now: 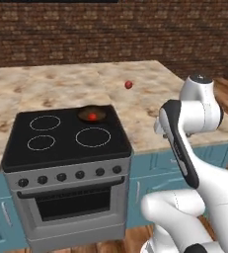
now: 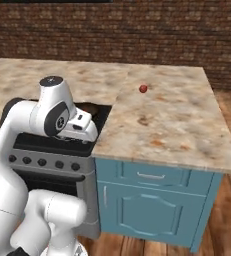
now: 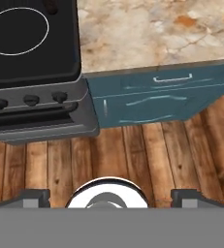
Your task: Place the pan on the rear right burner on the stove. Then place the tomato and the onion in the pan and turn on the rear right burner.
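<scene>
- Gripper [image 3: 108,197] nearest the hand camera, jaws spread wide, nothing held, hanging over plank floor [image 3: 133,160] past the stove [image 1: 66,148] front edge.
- Pan [image 1: 92,114], round and dark, on rear right burner of glossy black top; tomato [image 1: 93,116] inside.
- Onion [image 1: 129,85] alone on mottled stone counter [image 1: 145,99], well clear of edges.

The stove [image 1: 66,143] is seen from behind-left and above; from behind-right, mainly the marble counter [image 2: 162,115] is faced. Both are shared. From the hand, stove front and wooden floor [image 3: 147,155] are viewed downward.
</scene>
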You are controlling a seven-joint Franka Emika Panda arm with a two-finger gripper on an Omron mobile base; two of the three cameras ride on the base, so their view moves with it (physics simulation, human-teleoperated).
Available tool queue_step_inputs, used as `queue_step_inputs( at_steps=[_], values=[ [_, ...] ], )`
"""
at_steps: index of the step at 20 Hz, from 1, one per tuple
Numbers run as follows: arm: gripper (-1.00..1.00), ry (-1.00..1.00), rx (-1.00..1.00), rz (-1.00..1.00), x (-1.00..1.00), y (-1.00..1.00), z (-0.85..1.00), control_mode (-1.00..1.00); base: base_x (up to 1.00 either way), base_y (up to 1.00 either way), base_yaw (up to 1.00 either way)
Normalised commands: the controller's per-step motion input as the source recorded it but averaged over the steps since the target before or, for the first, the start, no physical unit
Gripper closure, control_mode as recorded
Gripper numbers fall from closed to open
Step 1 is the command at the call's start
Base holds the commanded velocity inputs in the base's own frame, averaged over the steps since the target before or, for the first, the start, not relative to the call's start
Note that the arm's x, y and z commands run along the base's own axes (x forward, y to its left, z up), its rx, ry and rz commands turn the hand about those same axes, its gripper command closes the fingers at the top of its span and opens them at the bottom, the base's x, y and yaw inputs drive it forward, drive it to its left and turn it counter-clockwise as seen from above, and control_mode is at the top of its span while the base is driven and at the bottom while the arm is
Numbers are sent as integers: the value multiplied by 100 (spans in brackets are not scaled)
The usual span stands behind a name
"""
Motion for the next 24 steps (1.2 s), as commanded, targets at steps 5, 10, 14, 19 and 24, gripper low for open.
queue_step_inputs(
  at_steps=[5, 10, 14, 19, 24],
  values=[
    [-100, 0, 0, 0, 0, 0, 0, 100, 0, -100, 0],
    [-100, 0, 0, 0, 0, 0, 0, 100, 6, -100, 0],
    [-100, 0, 0, 0, 0, 0, 0, 100, 6, -100, 0],
    [-100, 0, 0, 0, 0, 0, 0, 100, 17, -100, 0],
    [-100, 0, 0, 0, 0, 0, 0, 100, 30, -100, 0]
  ],
)
